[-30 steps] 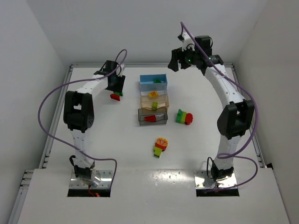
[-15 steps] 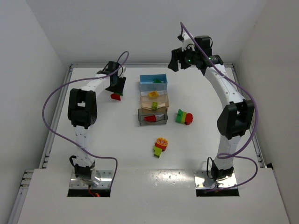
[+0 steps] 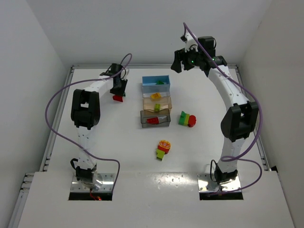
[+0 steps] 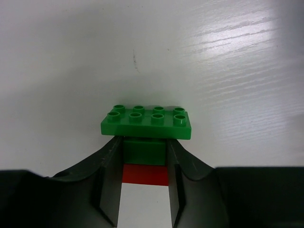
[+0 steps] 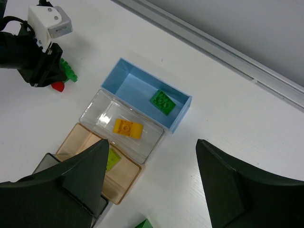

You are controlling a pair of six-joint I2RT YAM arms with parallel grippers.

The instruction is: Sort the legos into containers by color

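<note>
White table [image 3: 118, 142] is sitting between plain white walls [image 3: 42, 42], a grey rail [image 5: 228, 52] running along its far edge, beyond the jaws of the right gripper [image 5: 152, 142]; overhead light is glaring off the tabletop ahead and to the right of the jaws of the left gripper [image 4: 144, 147]

Red-green clump [image 4: 146, 122] partly behind left hand [image 4: 144, 147]

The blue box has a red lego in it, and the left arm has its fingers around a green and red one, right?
Not quite. The lego in the blue box is green, not red, as the right wrist view shows. The rest is right: the left gripper has its fingers on either side of a green and red clump.
</note>
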